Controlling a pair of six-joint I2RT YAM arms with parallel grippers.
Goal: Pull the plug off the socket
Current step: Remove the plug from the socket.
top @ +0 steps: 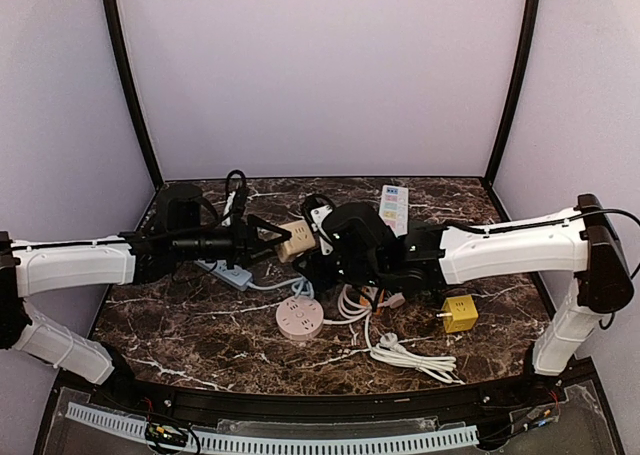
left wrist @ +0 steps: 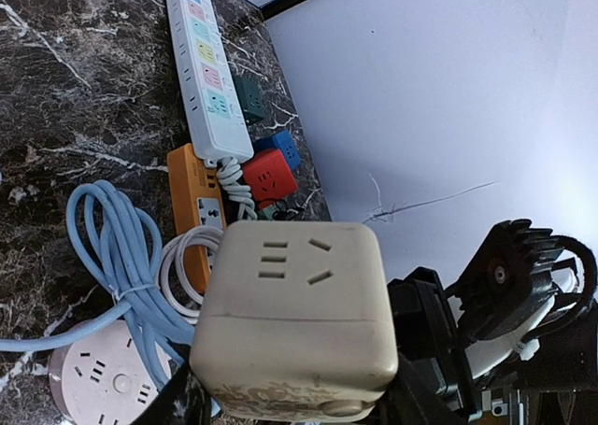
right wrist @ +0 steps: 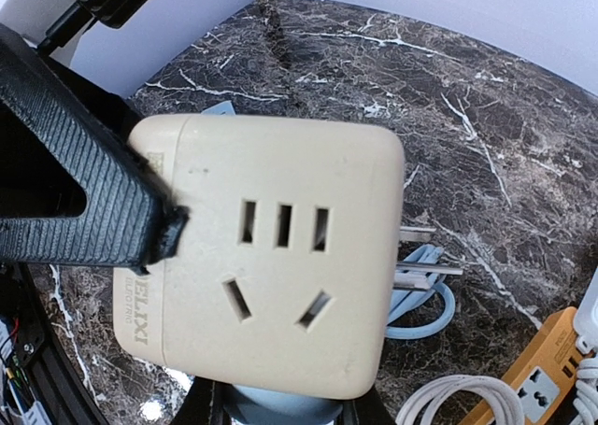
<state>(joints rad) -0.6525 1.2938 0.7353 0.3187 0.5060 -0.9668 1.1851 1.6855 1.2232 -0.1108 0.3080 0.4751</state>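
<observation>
Above the table (top: 180,325), our left gripper (top: 272,240) clamps the beige cube socket (top: 295,240); our right gripper (top: 322,245) grips the light blue plug. The plug still shows at the socket, so the pull isn't done.

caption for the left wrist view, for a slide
Left gripper holds a beige cube socket; white power strip and blue cable beyond
</observation>
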